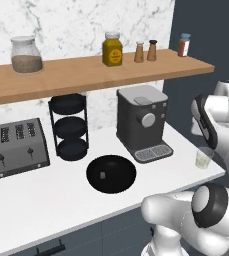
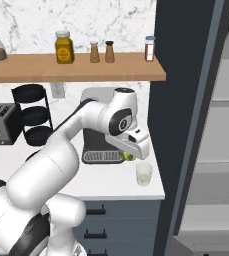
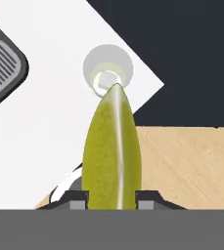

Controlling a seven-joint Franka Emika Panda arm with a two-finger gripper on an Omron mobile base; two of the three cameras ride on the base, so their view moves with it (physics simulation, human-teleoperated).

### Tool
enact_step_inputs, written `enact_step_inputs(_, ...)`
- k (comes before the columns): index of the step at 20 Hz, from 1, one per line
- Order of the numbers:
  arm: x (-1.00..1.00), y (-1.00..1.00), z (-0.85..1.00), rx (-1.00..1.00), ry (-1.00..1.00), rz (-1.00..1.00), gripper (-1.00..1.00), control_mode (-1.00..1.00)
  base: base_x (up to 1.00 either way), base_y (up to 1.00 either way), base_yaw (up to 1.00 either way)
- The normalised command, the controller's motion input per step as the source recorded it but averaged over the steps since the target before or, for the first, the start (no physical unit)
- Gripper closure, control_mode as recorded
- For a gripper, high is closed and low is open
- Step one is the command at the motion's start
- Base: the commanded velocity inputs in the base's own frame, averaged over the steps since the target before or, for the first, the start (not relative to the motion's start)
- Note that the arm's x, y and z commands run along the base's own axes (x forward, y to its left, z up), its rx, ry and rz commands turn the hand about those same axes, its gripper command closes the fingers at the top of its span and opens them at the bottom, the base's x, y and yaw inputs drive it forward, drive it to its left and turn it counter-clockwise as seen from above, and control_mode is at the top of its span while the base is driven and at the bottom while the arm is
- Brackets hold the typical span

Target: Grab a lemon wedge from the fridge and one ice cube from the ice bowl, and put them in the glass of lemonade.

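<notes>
1. Step in hand: carrying the lemon wedge to the glass of lemonade. Wedge sits clamped btwn the two dark tips of the gripper, jaws pressed on its sides; in the hand view it stands up from 6 o'clock, its point reaching the glass rim.
2. In the right base view the gripper hangs over the counter, just at 10 o'clock of the glass and above it, w/ a bit of yellow-green showing under the hand.
3. Glass stands near the counter's right front corner, at 4 o'clock of the coffee machine in the left base view; pale liquid inside.
4. Next move (my read): shift the hand a little toward 4 o'clock in the right base view so the wedge is over the glass mouth, lower, then part the jaws. Wedge tip must clear the rim, else it may tip the glass or drop on the counter.
5. Ice part not yet done: the ice cube lies in the ice bowl (one tiny pale speck near the centre), at 5 o'clock of the tiered rack.
6. Fridge is open at 3 o'clock of the counter, pale shelves showing.
</notes>
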Motion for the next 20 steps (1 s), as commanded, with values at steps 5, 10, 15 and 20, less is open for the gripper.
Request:
enact_step_inputs(5,0.17,-0.1,-0.72,0.01,0.0,0.0,1.0,-1.0,0.0,0.0,0.0)
enact_step_inputs(10,0.34,-0.18,-0.22,0.01,0.0,0.0,1.0,-1.0,0.0,0.0,0.0)
enact_step_inputs(15,0.16,-0.29,0.01,0.02,0.0,0.0,1.0,-1.0,0.0,0.0,0.0)
enact_step_inputs(20,0.27,-0.24,0.0,0.0,0.0,0.0,1.0,-1.0,0.0,0.0,0.0)
